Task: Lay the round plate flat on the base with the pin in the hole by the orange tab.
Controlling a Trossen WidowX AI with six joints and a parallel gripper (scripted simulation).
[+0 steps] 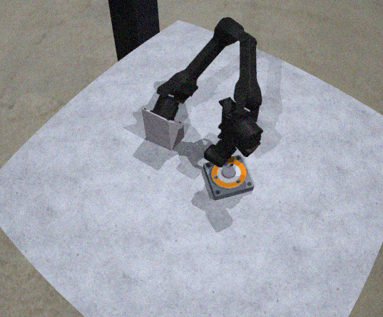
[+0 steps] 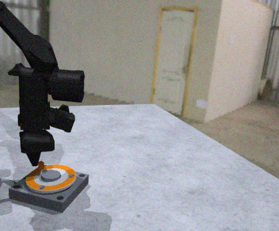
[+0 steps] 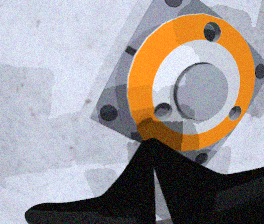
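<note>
The round plate (image 1: 244, 173) (image 2: 32, 179) (image 3: 142, 75), orange with a white inner ring, sits around the grey post (image 1: 229, 171) (image 2: 51, 176) (image 3: 202, 91) on the square grey base (image 1: 215, 195) (image 2: 37, 199) (image 3: 123, 119). Its rim stands slightly off the base in the exterior view. The orange tab (image 2: 41, 165) stands up at the plate's edge. My gripper (image 2: 35, 165) (image 3: 149, 144) is shut and empty, pointing down, its tips close beside the tab; contact cannot be told. The fingers hide the tab in the wrist view. The pin cannot be made out.
The base lies on the pale table top (image 1: 140, 232) (image 2: 154, 166). The arm's grey mount (image 1: 160, 132) stands behind it in the top view. The base has dark corner holes. The arm's shadow falls across the table and plate.
</note>
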